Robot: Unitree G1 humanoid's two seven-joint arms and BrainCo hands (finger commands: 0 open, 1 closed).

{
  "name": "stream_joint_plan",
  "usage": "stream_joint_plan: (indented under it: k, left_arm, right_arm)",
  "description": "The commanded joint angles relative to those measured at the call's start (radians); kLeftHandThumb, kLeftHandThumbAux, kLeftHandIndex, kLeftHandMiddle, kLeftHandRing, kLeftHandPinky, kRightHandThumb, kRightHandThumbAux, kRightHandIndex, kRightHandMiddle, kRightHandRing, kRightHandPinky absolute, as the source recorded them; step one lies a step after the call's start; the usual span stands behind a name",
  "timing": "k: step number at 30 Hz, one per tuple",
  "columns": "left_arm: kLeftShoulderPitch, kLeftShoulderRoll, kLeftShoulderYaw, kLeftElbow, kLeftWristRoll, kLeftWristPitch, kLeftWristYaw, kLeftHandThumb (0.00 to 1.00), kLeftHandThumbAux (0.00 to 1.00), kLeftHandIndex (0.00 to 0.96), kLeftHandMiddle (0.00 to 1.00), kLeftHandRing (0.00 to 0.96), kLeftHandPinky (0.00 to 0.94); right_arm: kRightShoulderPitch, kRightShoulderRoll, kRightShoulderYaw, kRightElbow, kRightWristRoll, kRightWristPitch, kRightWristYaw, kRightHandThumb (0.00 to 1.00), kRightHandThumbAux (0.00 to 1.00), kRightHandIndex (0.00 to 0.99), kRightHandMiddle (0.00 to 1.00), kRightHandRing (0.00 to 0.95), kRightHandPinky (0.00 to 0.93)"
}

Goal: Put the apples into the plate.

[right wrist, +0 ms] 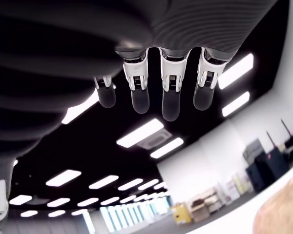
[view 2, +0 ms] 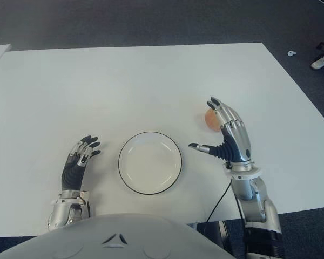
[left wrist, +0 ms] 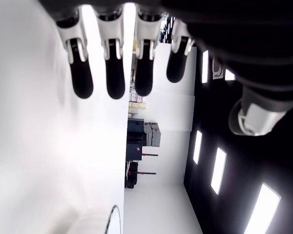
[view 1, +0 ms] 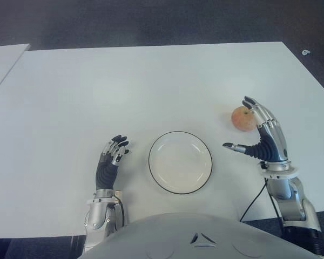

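One yellow-red apple (view 1: 241,118) sits on the white table (view 1: 124,91), to the right of the plate. The round white plate (view 1: 180,162) with a dark rim lies near the table's front edge and holds nothing. My right hand (view 1: 259,132) is raised just right of the apple, fingers spread, thumb pointing toward the plate, and it holds nothing. Its wrist view shows straight fingers (right wrist: 170,92) and a corner of the apple (right wrist: 279,213). My left hand (view 1: 112,156) shows to the left of the plate, fingers relaxed and holding nothing.
A second white table (view 1: 2,59) stands at the far left. Dark floor lies beyond the table's far edge. A cable (view 1: 255,202) hangs at the front edge beside my right forearm.
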Motion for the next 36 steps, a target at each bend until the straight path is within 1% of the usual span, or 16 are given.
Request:
stream_joint_plan:
  k: [1, 5, 8, 13, 15, 19, 22, 24, 28, 31, 36]
  left_arm:
    - [-0.005, -0.011, -0.001, 0.001, 0.004, 0.037, 0.012, 0.218, 0.452, 0.197, 0.241, 0.265, 0.310]
    - [-0.004, -0.018, 0.000, -0.004, 0.003, 0.045, 0.013, 0.224, 0.458, 0.200, 0.248, 0.273, 0.313]
    - [-0.008, -0.020, 0.001, -0.004, 0.002, 0.050, 0.010, 0.225, 0.460, 0.202, 0.252, 0.278, 0.317]
    - [-0.013, -0.020, 0.003, -0.002, -0.004, 0.056, 0.003, 0.227, 0.463, 0.204, 0.253, 0.280, 0.310]
    - [-0.012, -0.021, 0.002, -0.001, -0.002, 0.053, 0.003, 0.228, 0.463, 0.204, 0.251, 0.277, 0.304]
    - [-0.016, -0.020, 0.004, 0.004, 0.001, 0.051, 0.004, 0.228, 0.463, 0.205, 0.252, 0.277, 0.314]
    - [-0.019, -0.019, 0.007, 0.011, -0.006, 0.036, -0.004, 0.230, 0.463, 0.207, 0.255, 0.281, 0.322]
    - [-0.016, -0.020, 0.006, 0.007, -0.010, 0.034, -0.005, 0.234, 0.465, 0.208, 0.258, 0.285, 0.326]
    - [-0.014, -0.018, 0.010, 0.002, -0.016, 0.042, -0.004, 0.241, 0.469, 0.208, 0.259, 0.288, 0.325]
    - [-0.008, -0.016, 0.015, -0.010, -0.027, 0.053, -0.006, 0.245, 0.475, 0.207, 0.257, 0.286, 0.322]
    - [0.001, -0.010, 0.021, -0.024, -0.030, 0.061, -0.006, 0.245, 0.482, 0.204, 0.254, 0.287, 0.328]
  right_arm:
    - [-0.034, -0.046, 0.009, 0.027, -0.076, 0.019, -0.062, 0.509, 0.518, 0.069, 0.106, 0.111, 0.126]
    - [-0.048, -0.084, 0.019, 0.026, -0.124, 0.032, -0.093, 0.538, 0.504, 0.069, 0.109, 0.108, 0.121]
    - [-0.059, -0.112, 0.023, 0.026, -0.155, 0.061, -0.097, 0.544, 0.498, 0.072, 0.109, 0.105, 0.116]
    - [-0.080, -0.156, 0.034, 0.050, -0.178, 0.095, -0.107, 0.535, 0.482, 0.073, 0.101, 0.087, 0.077]
    - [-0.120, -0.189, 0.044, 0.120, -0.181, 0.110, -0.112, 0.530, 0.477, 0.074, 0.098, 0.082, 0.075]
    - [-0.211, -0.252, 0.082, 0.250, -0.165, 0.138, -0.071, 0.495, 0.475, 0.061, 0.080, 0.057, 0.040]
    - [-0.254, -0.286, 0.111, 0.308, -0.158, 0.159, -0.044, 0.469, 0.478, 0.051, 0.069, 0.044, 0.027]
    - [-0.269, -0.304, 0.127, 0.324, -0.147, 0.174, -0.014, 0.455, 0.484, 0.043, 0.062, 0.037, 0.026]
    - [-0.284, -0.318, 0.149, 0.343, -0.112, 0.188, 0.014, 0.449, 0.491, 0.035, 0.055, 0.031, 0.036]
    - [-0.302, -0.320, 0.158, 0.371, -0.057, 0.198, 0.059, 0.452, 0.496, 0.031, 0.048, 0.035, 0.057]
    - [-0.339, -0.318, 0.179, 0.426, -0.008, 0.207, 0.083, 0.457, 0.500, 0.034, 0.045, 0.044, 0.075]
